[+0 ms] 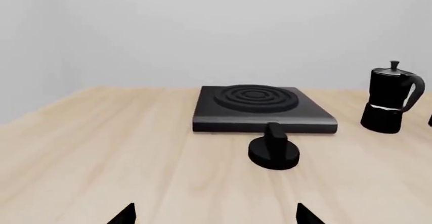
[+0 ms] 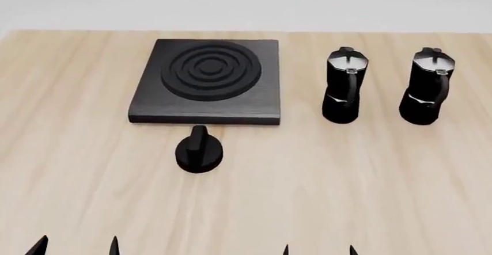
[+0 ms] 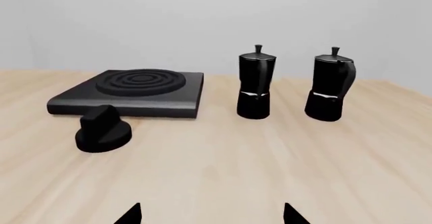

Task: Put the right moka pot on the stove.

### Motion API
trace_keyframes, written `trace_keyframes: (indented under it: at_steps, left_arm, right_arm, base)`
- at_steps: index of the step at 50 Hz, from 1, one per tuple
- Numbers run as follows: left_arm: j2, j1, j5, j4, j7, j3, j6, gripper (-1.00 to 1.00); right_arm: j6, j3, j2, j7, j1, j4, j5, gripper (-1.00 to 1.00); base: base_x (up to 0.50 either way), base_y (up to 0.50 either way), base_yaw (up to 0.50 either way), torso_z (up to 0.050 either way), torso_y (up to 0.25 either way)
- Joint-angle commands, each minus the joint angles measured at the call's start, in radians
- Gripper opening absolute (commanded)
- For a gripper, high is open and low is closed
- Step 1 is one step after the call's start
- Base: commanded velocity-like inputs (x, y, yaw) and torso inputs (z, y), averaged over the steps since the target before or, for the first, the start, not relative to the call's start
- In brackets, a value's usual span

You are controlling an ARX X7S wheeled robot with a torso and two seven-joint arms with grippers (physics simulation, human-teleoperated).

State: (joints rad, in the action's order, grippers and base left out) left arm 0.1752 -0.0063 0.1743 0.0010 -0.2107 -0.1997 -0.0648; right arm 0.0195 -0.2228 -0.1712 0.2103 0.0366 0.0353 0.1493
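Observation:
The right moka pot (image 2: 424, 88) (image 3: 331, 85), black with a knobbed lid, stands upright at the table's far right, beside an identical second pot (image 2: 344, 86) (image 3: 256, 82) (image 1: 390, 98). The stove (image 2: 207, 81) (image 1: 260, 107) (image 3: 131, 95), a dark slab with a ringed burner, lies left of both pots. My left gripper (image 2: 75, 248) (image 1: 214, 216) and right gripper (image 2: 319, 250) (image 3: 212, 215) hover near the table's front edge, far from the pots. Only their fingertips show, spread wide apart with nothing between them.
A small black knob (image 2: 199, 149) (image 1: 274, 148) (image 3: 101, 129) sits on the wooden table (image 2: 369, 180) just in front of the stove. A pale wall runs behind the table's far edge.

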Motion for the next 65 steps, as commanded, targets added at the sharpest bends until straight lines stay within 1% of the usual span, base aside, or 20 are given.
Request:
trace_keyframes:
  at_steps: [1,65]
  left_arm:
    - [0.005,-0.001,0.005,0.003,-0.007,-0.006,0.000,1.00]
    - [0.030,-0.005,0.027,-0.005,-0.036,-0.035,-0.024,1.00]
  right_arm:
    - [0.002,-0.005,-0.005,0.006,0.001,0.000,0.007,1.00]
    - [0.004,-0.041,-0.026,0.032,0.016,0.016,0.030,1.00]
  base:
    - [0.12,0.05,0.00,0.000,0.000]
    - [0.14,0.02,0.00,0.000,0.000]
